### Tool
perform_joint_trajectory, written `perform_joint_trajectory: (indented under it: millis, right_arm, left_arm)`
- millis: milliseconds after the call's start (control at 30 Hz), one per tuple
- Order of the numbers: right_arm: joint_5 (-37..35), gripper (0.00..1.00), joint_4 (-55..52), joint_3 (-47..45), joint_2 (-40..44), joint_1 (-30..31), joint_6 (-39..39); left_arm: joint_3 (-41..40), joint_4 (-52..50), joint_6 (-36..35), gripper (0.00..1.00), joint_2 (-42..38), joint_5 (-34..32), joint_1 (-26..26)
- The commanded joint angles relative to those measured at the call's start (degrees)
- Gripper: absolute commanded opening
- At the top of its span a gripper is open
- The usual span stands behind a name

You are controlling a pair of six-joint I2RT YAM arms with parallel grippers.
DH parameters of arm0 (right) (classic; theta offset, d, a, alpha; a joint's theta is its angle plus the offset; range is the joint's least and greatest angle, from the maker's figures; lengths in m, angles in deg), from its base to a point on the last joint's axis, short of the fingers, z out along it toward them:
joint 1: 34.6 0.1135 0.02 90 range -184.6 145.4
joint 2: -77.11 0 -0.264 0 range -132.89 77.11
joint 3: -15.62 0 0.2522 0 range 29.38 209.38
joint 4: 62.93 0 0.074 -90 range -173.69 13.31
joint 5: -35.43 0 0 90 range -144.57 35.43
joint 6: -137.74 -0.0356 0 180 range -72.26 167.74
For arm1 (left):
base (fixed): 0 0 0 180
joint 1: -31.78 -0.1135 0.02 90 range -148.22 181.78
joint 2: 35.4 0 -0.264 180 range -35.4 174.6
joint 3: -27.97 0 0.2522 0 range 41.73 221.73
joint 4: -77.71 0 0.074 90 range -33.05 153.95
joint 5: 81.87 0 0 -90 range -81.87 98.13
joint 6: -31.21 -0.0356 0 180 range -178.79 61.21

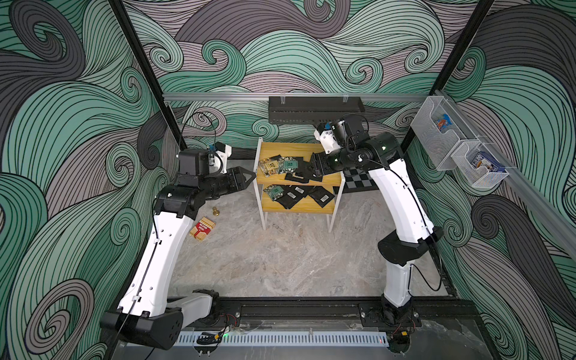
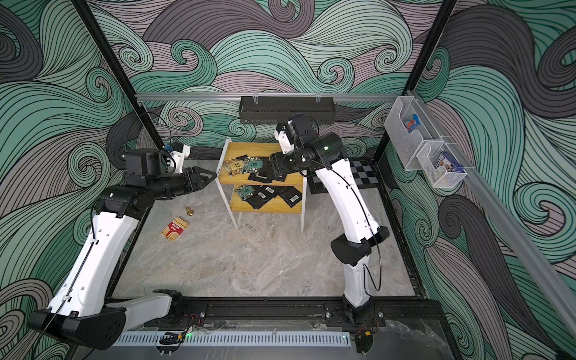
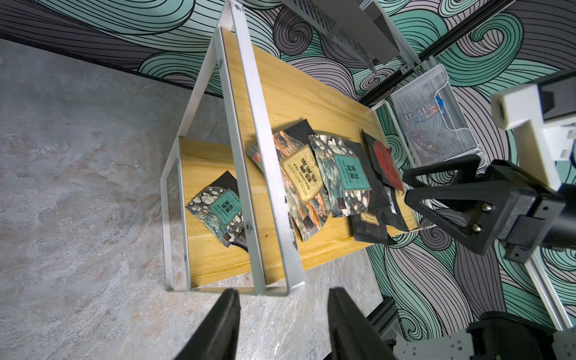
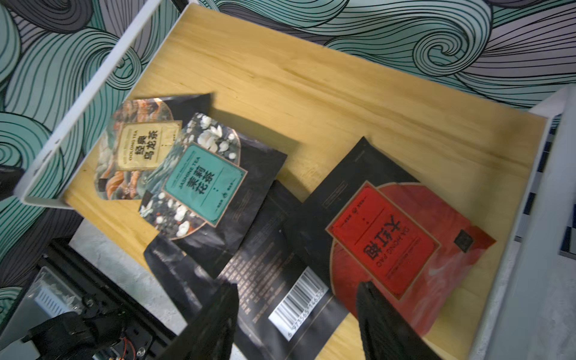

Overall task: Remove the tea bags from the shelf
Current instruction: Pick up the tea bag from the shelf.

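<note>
The shelf (image 1: 280,149) (image 2: 249,149) stands at the back middle, with yellow boards in a white frame. Several tea bags (image 1: 282,165) lie overlapping on its top board, and more tea bags (image 1: 296,194) on the lower board. In the right wrist view I see a yellow oolong sachet (image 4: 140,146), a teal jasmine sachet (image 4: 202,180), a red sachet (image 4: 383,240) and a black barcode sachet (image 4: 299,299). My right gripper (image 4: 298,285) (image 1: 315,164) hovers open over the barcode and red sachets, holding nothing. My left gripper (image 3: 283,293) (image 1: 251,177) is open and empty just left of the shelf's end frame.
A red-and-cream striped box (image 1: 202,229) and a small brass piece (image 1: 216,212) lie on the floor to the left. A checkered mat (image 1: 358,180) lies right of the shelf. A black perforated rack (image 1: 314,109) hangs behind it, and white mesh baskets (image 1: 436,137) on the right wall.
</note>
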Motion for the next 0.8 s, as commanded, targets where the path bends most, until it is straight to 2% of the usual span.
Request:
perform_joint_trajectory:
  millis: [0, 300, 467, 600, 767]
  right_arm:
    - [-4.19, 0.65, -0.69, 2.53, -1.02, 0.62, 1.13]
    - [-6.89, 0.65, -0.54, 5.83, -4.75, 0.72, 1.18]
    - [-5.33, 0.66, -0.43, 6.05, -6.10, 0.71, 0.55]
    - [-4.42, 0.69, -0.52, 5.42, -5.94, 0.73, 0.08]
    - [-4.83, 0.68, -0.62, 2.02, -5.21, 0.79, 0.31]
  left_arm:
    - [-0.06, -0.95, -1.17, 0.49, -0.26, -0.05, 0.56]
    - [-0.52, -1.26, -1.52, 0.48, -0.09, 0.04, 0.91]
    - [-1.14, -1.22, -1.41, 0.49, -0.09, 0.04, 1.00]
    - [-1.57, -1.28, -1.49, 0.48, -0.17, -0.05, 1.00]
    - [-1.93, -1.04, -1.44, 0.48, -0.09, -0.05, 1.00]
